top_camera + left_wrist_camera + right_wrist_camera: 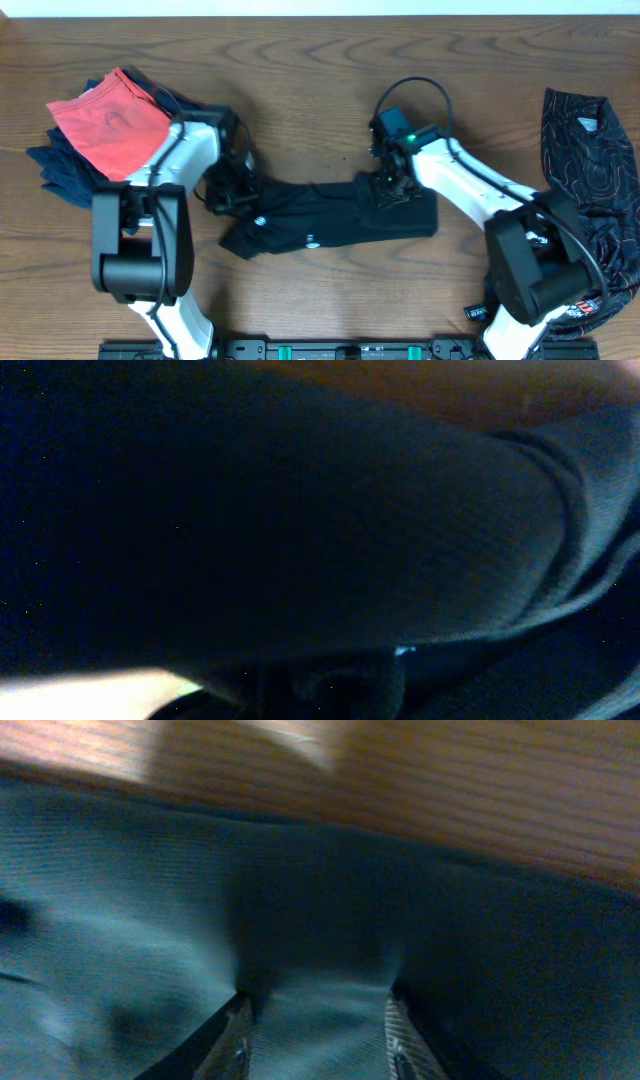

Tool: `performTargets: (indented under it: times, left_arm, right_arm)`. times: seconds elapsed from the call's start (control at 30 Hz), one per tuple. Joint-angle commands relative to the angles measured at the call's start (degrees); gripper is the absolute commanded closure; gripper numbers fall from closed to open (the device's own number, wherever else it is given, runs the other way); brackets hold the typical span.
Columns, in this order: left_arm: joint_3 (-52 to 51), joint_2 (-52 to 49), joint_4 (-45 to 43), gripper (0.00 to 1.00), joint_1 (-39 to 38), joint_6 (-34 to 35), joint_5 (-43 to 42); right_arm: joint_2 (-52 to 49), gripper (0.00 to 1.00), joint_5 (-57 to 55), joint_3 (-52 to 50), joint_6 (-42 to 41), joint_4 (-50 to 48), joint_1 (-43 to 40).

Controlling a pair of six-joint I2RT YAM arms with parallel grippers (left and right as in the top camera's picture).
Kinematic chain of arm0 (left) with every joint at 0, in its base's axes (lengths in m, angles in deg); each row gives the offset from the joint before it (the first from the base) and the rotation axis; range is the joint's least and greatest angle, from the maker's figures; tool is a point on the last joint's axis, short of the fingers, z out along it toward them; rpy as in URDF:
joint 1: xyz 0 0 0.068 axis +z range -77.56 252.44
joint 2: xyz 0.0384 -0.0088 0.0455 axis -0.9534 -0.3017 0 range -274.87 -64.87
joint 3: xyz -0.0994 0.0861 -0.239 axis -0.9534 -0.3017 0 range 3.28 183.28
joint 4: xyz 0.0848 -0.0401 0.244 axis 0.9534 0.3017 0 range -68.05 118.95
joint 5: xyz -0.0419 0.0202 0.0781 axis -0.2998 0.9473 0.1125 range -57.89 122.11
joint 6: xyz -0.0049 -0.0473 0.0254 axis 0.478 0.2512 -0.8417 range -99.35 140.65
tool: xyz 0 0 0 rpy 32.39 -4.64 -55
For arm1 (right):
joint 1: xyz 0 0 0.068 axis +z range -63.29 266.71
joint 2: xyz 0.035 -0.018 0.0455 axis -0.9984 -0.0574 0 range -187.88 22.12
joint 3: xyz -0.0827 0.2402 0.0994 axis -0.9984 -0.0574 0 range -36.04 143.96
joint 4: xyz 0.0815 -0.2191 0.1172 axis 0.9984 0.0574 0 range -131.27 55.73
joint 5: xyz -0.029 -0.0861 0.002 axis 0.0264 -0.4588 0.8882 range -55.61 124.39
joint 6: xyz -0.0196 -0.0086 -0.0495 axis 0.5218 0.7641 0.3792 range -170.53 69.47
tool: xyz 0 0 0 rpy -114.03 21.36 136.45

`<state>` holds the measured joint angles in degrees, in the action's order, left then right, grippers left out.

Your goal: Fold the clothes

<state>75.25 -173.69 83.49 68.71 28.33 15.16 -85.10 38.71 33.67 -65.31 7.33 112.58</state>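
A brown wood-grain table [320, 90] carries three lots of cloth. At its left edge, a flat red fabric garment [110, 125] tops a heap of dark blue garments [55, 165]. The left arm's white link passes right beside that heap. At the far right, a black garment with thin wavy pale grey lines [590, 170] lies in a long strip running front to back, with the right arm's black base overlapping its lower part. Between them, near the table's middle, lies the plain black short-sleeved shirt [320, 225], rumpled, with a small white logo [311, 240] showing on its front half. Its long axis runs left to right across the table, the left end sitting a little nearer the front edge than the right. The left gripper [232, 190] is down at the shirt's left end. Seen from above, it merges with the dark cloth and its own cabling. Its wrist view is filled by black fabric close to the lens, with only a sliver of wood at the top. No fingers can be made out, so I cannot tell whether that pincer is spread or pressed together. The right gripper [318, 1040] is on the shirt's right end. Its two metal fingers [235, 1042] stand apart, tips pushed into the cloth, with a band of fabric lying between them and creases running off each tip.
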Motion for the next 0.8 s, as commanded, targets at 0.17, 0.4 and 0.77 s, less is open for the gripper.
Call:
performTargets:
  times: [0.17,0.4,0.77]
  left_arm:
    - [10.64,8.81,4.44,0.94,3.69,0.74,9.57]
    - [12.83,10.58,4.46,0.94,-1.09,4.11,9.46]
    - [12.72,9.05,-5.01,0.93,-26.29,13.97,8.85]
  right_arm:
    - [12.68,0.49,-1.95,1.81,2.93,2.21,-6.40]
    - [14.32,0.50,-1.97,1.75,3.52,6.71,-9.44]
    - [14.32,0.50,-2.60,1.75,3.50,8.50,-9.46]
